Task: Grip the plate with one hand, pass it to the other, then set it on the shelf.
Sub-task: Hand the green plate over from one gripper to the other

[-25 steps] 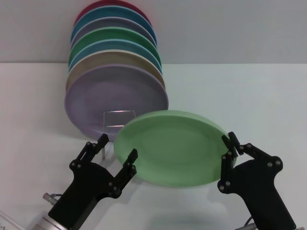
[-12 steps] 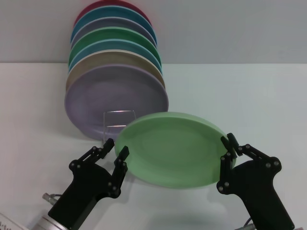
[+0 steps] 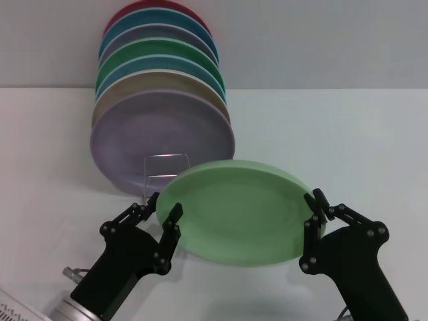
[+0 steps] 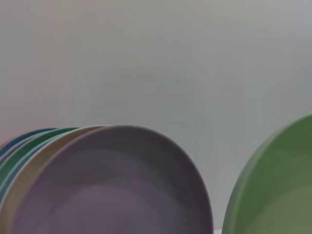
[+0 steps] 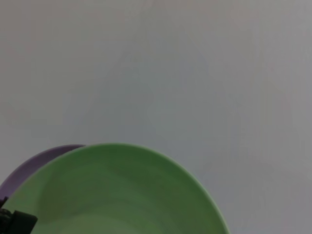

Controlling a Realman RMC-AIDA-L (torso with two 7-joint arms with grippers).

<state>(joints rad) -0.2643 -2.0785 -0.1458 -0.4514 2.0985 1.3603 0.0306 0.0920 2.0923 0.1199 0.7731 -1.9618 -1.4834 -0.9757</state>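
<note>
Two grippers flank the plate (image 3: 234, 210), held aloft near the shelf (image 3: 165, 172); the right gripper (image 3: 316, 212) pinches its right rim; the left gripper (image 3: 164, 215) fingers straddle the left rim, seemingly unclamped. Handover underway; next, left must clamp before right lets go.

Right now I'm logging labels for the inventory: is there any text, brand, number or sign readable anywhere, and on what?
None can be read. The plate, the stacked plates and the rack carry no print. A strip with tiny dark marks at the head view's lower-left corner is too small to read.
</note>
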